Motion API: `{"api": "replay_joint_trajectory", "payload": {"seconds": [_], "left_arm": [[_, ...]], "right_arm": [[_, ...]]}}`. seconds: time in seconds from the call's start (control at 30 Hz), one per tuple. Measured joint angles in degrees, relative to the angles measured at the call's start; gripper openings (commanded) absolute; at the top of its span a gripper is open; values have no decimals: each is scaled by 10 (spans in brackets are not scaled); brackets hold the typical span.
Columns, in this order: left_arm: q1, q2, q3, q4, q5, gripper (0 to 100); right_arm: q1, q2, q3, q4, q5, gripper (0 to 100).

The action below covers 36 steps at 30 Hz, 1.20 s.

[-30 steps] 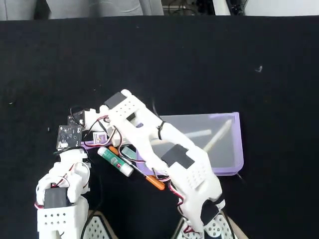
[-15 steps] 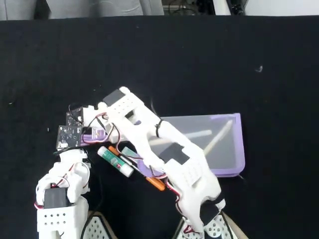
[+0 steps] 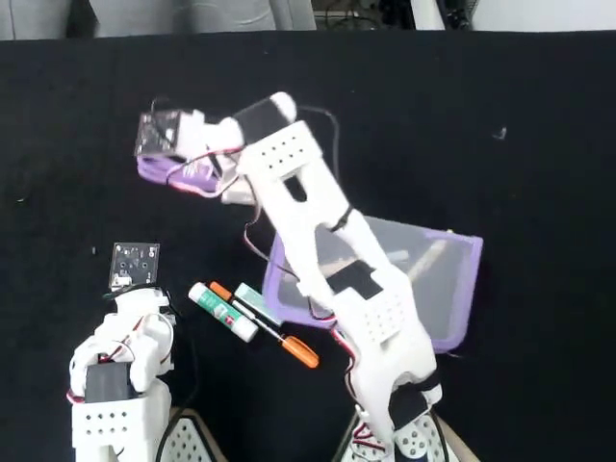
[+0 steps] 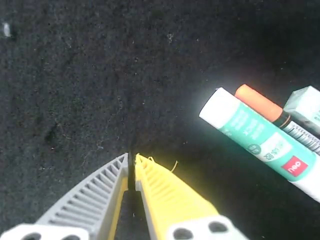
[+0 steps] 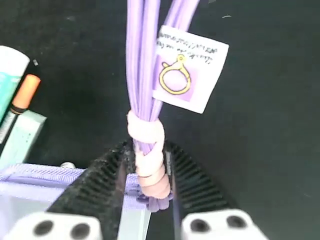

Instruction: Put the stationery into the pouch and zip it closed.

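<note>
Swung far out toward the table's back left since a second ago, right gripper clamped tight on the pouch's purple cord at its pink band, paper tag hanging alongside. Dragged the pouch askew along with it.

Left to right now:

- Parked low at the near left: left gripper, fingers pressed together on nothing, poised just over the black table.
- Lying close beside it, outside the pouch: glue stick, orange marker and pale green eraser, bunched side by side.
- Further right, tilted beneath the outstretched right arm: the pouch, with two pale sticks under it visible through its clear wall.

Judged not yet done: no stationery inside, five pieces left to load, zip apparently not yet run shut. Cannot tell how wide the mouth gapes.
</note>
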Motion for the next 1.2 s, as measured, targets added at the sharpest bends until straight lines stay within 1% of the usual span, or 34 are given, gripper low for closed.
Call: {"api": "replay_joint_trajectory", "payload": {"seconds": [0.13,0.3,0.57,0.7,1.0,1.2], "left_arm": [[0,0,0,0,0,30],[0,0,0,0,0,30],[0,0,0,0,0,30],[0,0,0,0,0,30],[0,0,0,0,0,30],[0,0,0,0,0,30]], "right_arm": [[12,0,-96,28,-4,39],[16,0,-203,29,-40,39],[16,0,-369,19,-48,39],[16,0,-391,-29,-77,39],[32,0,-392,-164,-135,39],[32,0,-392,-205,-141,39]]}}
